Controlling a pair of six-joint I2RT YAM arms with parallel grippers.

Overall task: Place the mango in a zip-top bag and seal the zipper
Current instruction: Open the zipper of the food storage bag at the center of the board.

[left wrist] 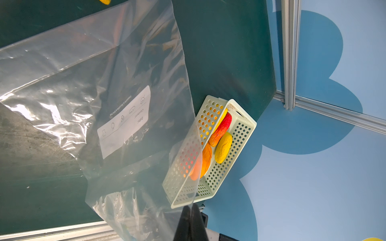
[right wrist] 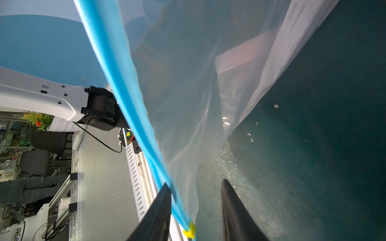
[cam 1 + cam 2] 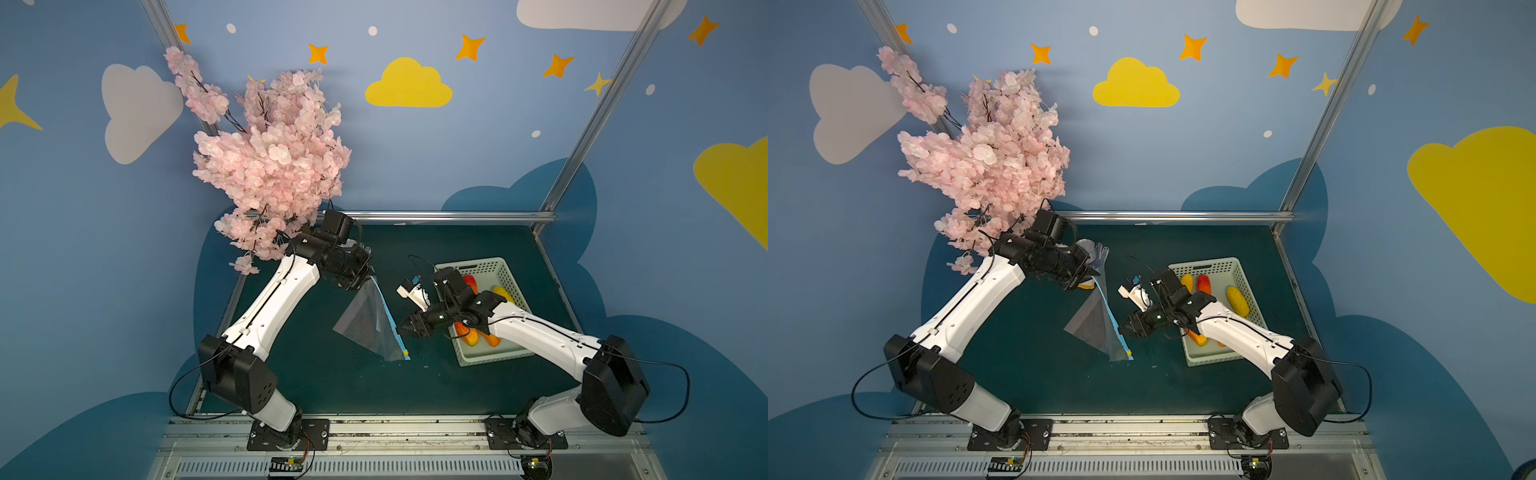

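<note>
Green table (image 1: 225, 52): basket (image 1: 240, 133) partly behind zip-top bag (image 1: 83, 73)

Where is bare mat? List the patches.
Widest bare mat: the near strip along the front edge, this side of the zip-top bag. Another bare band runs along the back rail, beyond the basket. Crowded: the middle, where the left gripper holds the bag up beside the right gripper.

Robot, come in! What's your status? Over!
Left gripper shut on zip-top bag corner. Right gripper open, jaws astride the zipper. Mangoes in basket; bag looks empty.
</note>
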